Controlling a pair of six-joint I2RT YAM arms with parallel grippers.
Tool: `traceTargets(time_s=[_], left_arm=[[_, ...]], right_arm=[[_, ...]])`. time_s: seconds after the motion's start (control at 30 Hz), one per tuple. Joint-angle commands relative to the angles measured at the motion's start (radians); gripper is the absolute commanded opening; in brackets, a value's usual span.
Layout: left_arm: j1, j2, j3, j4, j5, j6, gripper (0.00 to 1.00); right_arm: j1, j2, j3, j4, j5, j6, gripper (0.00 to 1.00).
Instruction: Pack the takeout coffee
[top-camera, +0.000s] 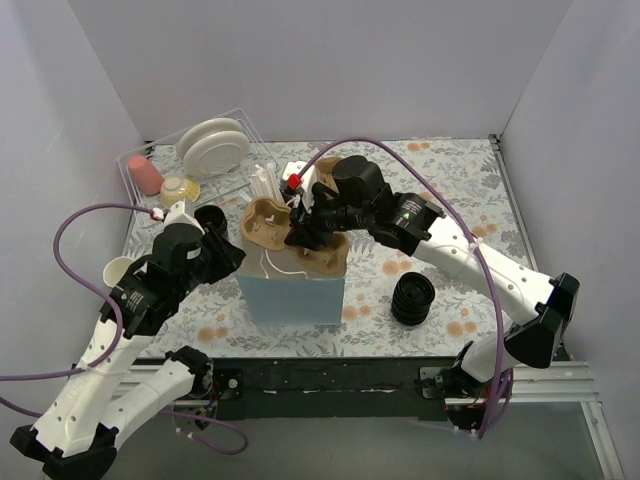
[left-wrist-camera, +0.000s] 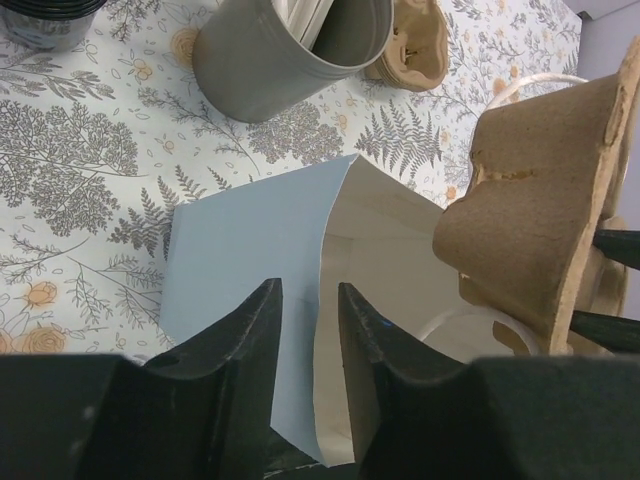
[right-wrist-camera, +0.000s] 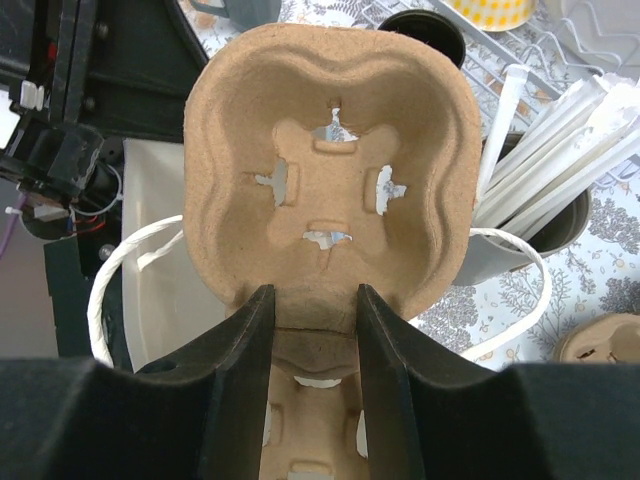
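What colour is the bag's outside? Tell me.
The bag: light blue; best in left wrist view.

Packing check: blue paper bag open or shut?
Open: left gripper straddles a wall of the blue paper bag, white interior showing, brown pulp carrier at its mouth.

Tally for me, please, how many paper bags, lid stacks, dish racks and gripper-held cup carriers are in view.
blue paper bag: 1
stack of black lids: 1
wire dish rack: 1
cup carrier in the right gripper: 1
Total: 4
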Motion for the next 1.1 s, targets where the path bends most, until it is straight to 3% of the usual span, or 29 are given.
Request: traceTargets(time_s=[0.0, 0.23, 0.4, 0.67, 1.07], left_arm=[[0.001, 0.004, 0.028, -0.011, -0.029, 0.01, 0.32], [0.001, 0.021, 0.103, -0.028, -0.008, 0.069, 0.47], [0.001, 0.002, 0.218, 0.009, 0.099, 0.132, 0.56], [0.001, 0.008, 0.225, 0.105, 0.313, 0.12, 0.61], [0.001, 0.033, 0.16, 0.093, 0.264, 0.158, 0.64]], right_arm=[[0.007, 0.044, 0.071, -0.051, 0.013, -0.019, 0.24], [0.007, 0.021, 0.058, -0.008, 0.045, 0.02, 0.24], [0.007, 0.006, 0.058, 0.005, 0.109, 0.062, 0.23], [0.004, 0.001, 0.064, 0.032, 0.135, 0.099, 0.23], [0.007, 0.01, 0.059, 0.007, 0.076, 0.116, 0.23]])
